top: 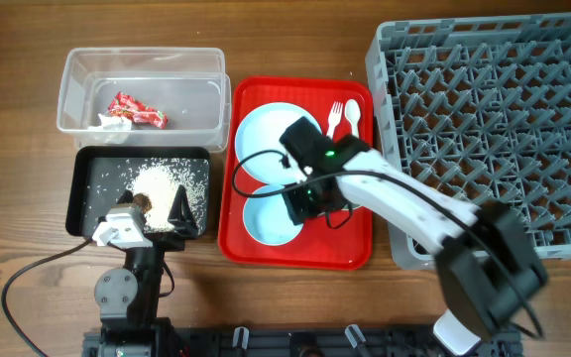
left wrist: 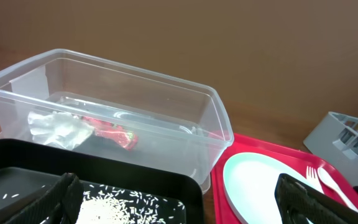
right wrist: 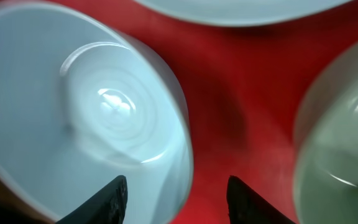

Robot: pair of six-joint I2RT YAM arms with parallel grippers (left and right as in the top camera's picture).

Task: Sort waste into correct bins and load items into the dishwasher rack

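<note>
Pincer, right, spread over blue bowl

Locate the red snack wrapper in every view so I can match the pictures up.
Overhead: the red snack wrapper lies in the clear tub, upper left.
Left wrist: wrapper at centre left, seen through the tub's near wall.
Right wrist: not in the picture.
Shared landmark: the red serving tray shows in all three.
</note>
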